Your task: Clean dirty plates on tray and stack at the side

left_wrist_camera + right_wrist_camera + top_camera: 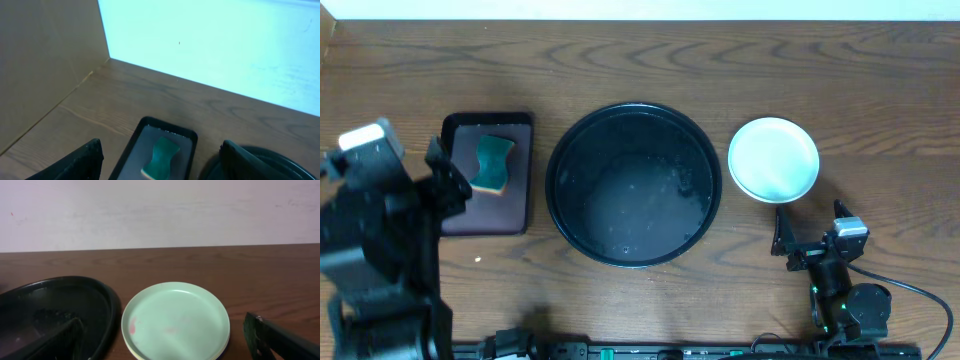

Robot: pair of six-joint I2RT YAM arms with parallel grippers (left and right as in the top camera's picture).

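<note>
The round black tray (556, 160) sits mid-table with no plate on it, only wet streaks; its rim also shows in the right wrist view (111, 305). To its right lies a stack of plates (773, 158). The top one is pale mint (176, 320) with faint reddish smears, and a yellowish edge shows under it. My right gripper (810, 224) is open just in front of the stack, which lies between and beyond its fingers (162, 322). My left gripper (448, 172) is open at the far left, holding nothing.
A small dark maroon tray (515, 205) holds a green sponge (492, 163), seen ahead between the left gripper's (160, 147) fingers as the sponge (161, 156). A pale wall (210, 40) backs the table, with a board (45, 60) at the left.
</note>
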